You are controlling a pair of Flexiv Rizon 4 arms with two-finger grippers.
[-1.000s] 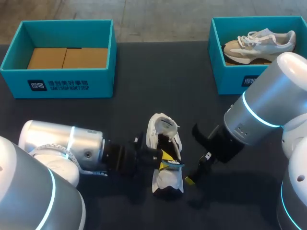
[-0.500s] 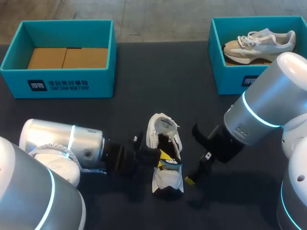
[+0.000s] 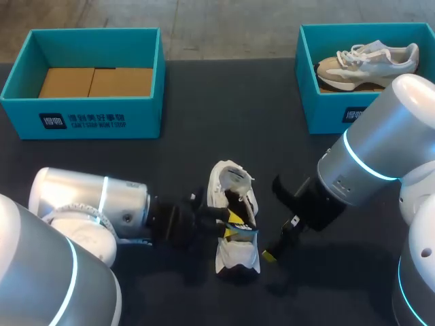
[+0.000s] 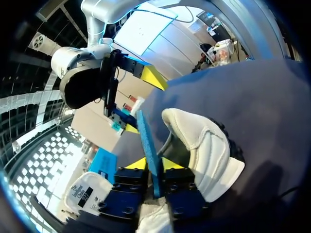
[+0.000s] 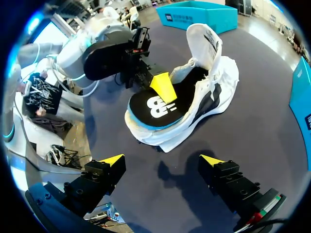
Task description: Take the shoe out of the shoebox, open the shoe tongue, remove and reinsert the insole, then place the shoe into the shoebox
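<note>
Your left claw (image 4: pixel 154 165) is pinching the insole (image 4: pixel 148 145) by its edge, one yellow tip either side. The insole sits partly in the shoe (image 3: pixel 228 182), back end riding up over the heel collar, tongue flipped up at the far end. So it's the insole step; whether it's coming out or going in can't be told from this. Your right claw (image 5: pixel 162 160) hangs spread just beside the shoe, gripping nothing. The shoe lies mid-bench (image 3: pixel 204 109), well apart from both boxes. Next move probably needs the right claw to steady the shoe while the left slides the insole along it, kept flat so it doesn't buckle. Far back: the left shoebox (image 3: pixel 81 119) holds only cardboard, and the right shoebox (image 3: pixel 333 109) holds a second shoe (image 3: pixel 367 58).
</note>
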